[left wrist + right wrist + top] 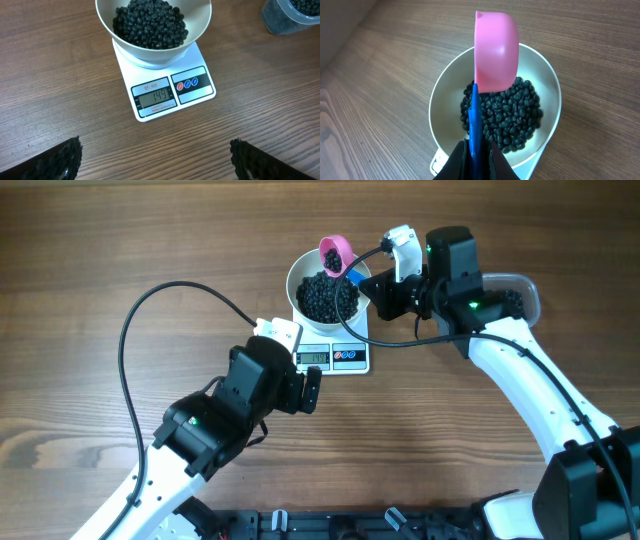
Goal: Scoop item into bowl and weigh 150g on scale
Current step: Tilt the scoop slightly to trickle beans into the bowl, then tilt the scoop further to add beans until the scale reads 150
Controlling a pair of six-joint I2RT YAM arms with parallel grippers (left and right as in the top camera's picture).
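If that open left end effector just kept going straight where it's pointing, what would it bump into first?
Probably the scale's front edge, by its display; the white bowl sits behind. Depth is unclear.

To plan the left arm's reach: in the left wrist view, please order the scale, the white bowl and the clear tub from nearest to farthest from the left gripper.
From the left gripper:
1. Scale, straight ahead.
2. White bowl, on the scale's far part.
3. Clear tub, far right.
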